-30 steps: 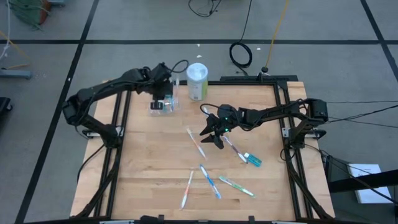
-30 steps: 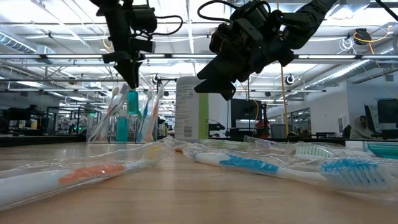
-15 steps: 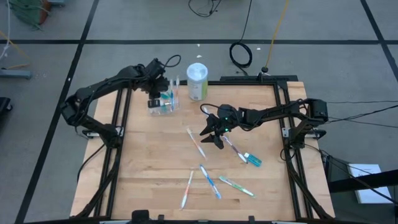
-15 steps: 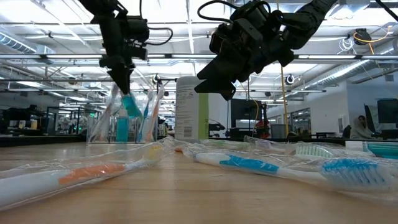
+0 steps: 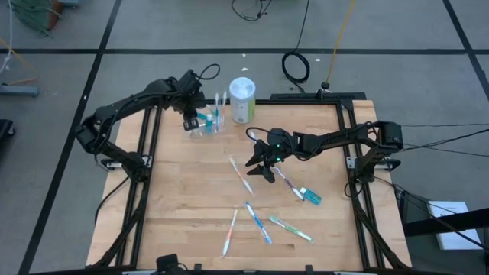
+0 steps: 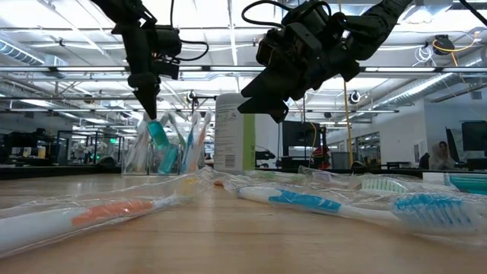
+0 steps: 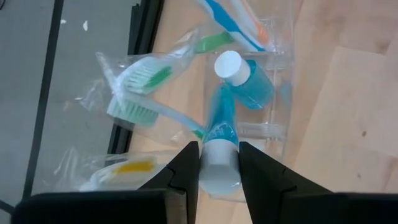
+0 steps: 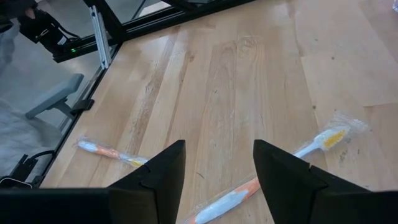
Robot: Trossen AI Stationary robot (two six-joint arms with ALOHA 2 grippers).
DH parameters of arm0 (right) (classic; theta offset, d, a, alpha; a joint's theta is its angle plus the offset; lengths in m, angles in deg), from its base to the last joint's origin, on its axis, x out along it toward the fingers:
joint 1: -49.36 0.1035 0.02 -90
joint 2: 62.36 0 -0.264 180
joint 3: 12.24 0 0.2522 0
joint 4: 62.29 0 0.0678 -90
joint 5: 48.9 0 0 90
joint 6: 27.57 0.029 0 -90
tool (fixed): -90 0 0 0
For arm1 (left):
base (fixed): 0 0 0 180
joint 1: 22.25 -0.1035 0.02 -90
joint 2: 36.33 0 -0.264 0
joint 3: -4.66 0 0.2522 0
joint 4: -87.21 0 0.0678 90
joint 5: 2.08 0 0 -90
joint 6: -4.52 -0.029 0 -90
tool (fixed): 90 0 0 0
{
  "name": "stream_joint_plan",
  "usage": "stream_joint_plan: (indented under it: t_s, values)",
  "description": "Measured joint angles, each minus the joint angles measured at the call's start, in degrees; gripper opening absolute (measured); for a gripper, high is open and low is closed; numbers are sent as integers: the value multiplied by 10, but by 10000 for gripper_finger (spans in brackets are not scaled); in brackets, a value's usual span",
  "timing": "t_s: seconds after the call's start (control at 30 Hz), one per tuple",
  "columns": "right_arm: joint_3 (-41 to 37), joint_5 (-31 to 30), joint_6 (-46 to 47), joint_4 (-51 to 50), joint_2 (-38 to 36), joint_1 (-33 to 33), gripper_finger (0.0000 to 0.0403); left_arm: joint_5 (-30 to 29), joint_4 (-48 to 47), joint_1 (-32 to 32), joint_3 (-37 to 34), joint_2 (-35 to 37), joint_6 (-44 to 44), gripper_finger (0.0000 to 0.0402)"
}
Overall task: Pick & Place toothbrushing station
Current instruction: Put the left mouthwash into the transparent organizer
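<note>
A small clear cup (image 5: 206, 124) stands near the table's far left, holding several wrapped toothbrushes (image 7: 143, 93) and a blue tube (image 7: 245, 78). My left gripper (image 5: 190, 117) is above the cup's left side, shut on a second blue tube (image 6: 160, 144) that slants down into the cup (image 6: 171, 148). My right gripper (image 5: 260, 164) is open and empty, hovering over the table's middle; it also shows in the low view (image 6: 262, 103). Several wrapped toothbrushes (image 5: 241, 174) (image 5: 258, 221) and a third blue tube (image 5: 309, 196) lie flat on the table. My left gripper pinches the tube's white cap end (image 7: 220, 173) between its two fingers (image 7: 186, 171). The fingers come from above, pointing down. The tube is tilted below the fingers, and its lower end (image 7: 219, 109) is inside the cup among the toothbrushes.
A white and green canister (image 5: 243, 99) stands at the far edge just right of the cup. More toothbrushes lie toward the near edge (image 5: 231, 231) (image 5: 290, 228). The table's black frame (image 5: 306, 101) runs along the far edge. Bare wood lies at the near left.
My left gripper has gone a little toward the table's left edge and down with the tube. The tube has tipped from upright to slanting, its lower end staying in the cup. The cup has slid slightly toward the canister. My right gripper has kept still.
</note>
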Motion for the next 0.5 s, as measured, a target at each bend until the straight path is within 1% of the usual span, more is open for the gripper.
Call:
stream_joint_plan:
  t_s: [0.5]
  values:
    - [0,0,0,0,0,0,178,0,9,0,0,0,4,92]
